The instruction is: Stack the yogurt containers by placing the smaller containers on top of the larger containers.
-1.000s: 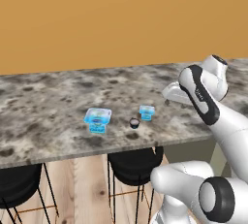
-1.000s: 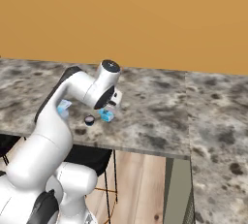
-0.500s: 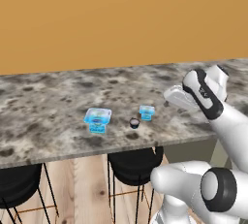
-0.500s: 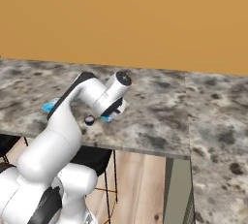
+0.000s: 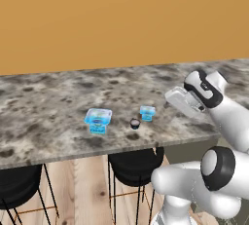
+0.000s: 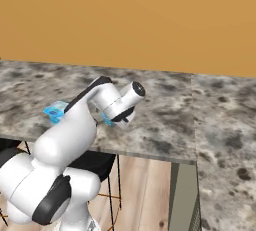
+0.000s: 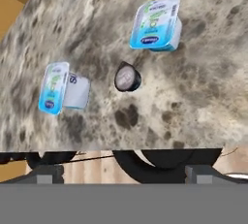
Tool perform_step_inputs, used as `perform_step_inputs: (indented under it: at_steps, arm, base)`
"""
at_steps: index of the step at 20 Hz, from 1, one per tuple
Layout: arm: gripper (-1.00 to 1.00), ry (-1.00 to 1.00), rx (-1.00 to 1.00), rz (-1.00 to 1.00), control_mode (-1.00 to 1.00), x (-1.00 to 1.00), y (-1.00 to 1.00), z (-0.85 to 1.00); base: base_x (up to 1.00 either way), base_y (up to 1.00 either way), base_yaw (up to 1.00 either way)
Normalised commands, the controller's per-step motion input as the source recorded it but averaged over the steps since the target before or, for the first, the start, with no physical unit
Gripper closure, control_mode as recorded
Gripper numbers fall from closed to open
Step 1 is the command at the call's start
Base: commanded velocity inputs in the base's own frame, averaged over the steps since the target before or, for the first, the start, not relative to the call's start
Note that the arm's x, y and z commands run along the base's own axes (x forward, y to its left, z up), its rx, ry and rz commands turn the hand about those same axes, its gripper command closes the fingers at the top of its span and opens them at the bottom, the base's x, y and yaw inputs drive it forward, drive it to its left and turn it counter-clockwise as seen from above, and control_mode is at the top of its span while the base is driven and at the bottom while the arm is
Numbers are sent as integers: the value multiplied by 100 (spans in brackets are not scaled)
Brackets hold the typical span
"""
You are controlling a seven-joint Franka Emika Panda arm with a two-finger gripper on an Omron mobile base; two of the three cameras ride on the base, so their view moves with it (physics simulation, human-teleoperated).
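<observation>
Three yogurt containers stand in a row on the marble counter [image 5: 58, 97]. The larger container, a wide light-blue tub [image 5: 98, 119] [image 7: 59, 88] [image 6: 55, 110], is at the left. A tiny dark round cup [image 5: 134, 123] [image 7: 127, 78] sits in the middle and a small light-blue cup [image 5: 147, 112] [image 7: 156, 24] at the right. None rests on another. My gripper [image 5: 177, 100] [image 7: 125, 173] hovers above the counter just right of the small cup, open, with nothing between its fingers. In the right base view my arm hides the dark cup, and a sliver of the small cup [image 6: 107, 120] shows beside the hand.
The counter's front edge [image 5: 121, 148] runs just before the containers, with black stools [image 5: 133, 163] [image 7: 145, 160] tucked beneath it. An orange wall [image 5: 121, 19] backs the counter. The counter carries on to the right and turns toward me [image 6: 225, 140].
My hand has drifted a little to the right and down, and the wrist has turned. The jaws stay open. The containers have not moved.
</observation>
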Motion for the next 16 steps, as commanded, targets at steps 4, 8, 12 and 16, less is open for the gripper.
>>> perform_step_inputs:
  at_steps: [4,8,12,16]
  arm:
    - [-100,4,7,-5,-100,27,0,-16]
    - [-100,2,3,-5,-100,18,0,-22]
    - [-100,0,1,-4,-100,18,0,-27]
    - [-100,0,0,-5,-100,20,0,-28]
  base:
    - [0,0,0]
    - [0,0,0]
    - [0,0,0]
    - [0,0,0]
